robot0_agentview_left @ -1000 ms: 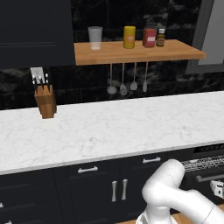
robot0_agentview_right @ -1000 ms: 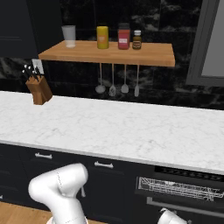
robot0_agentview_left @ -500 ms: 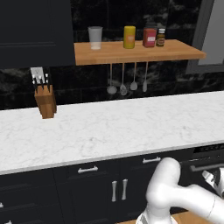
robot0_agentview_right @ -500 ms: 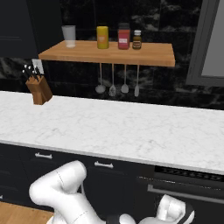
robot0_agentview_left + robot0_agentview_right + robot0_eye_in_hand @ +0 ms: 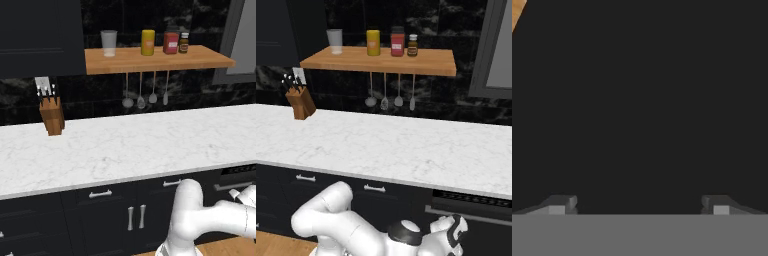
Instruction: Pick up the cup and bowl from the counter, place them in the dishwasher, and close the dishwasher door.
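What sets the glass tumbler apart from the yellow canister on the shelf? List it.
The glass tumbler is translucent and pale; the yellow canister is opaque and bright. The tumbler flares wider toward its rim; the canister is a straight cylinder. The tumbler stands at the shelf's left end, the canister further right. Both stand upright.

Dishwasher door (image 5: 471, 212) swung up from partly open, wire rack showing, to nearly shut, just a thin gap left at its top. Arm pushed higher and further toward it. Gripper (image 5: 639, 206) jaws spread wider, close against the dark panel.
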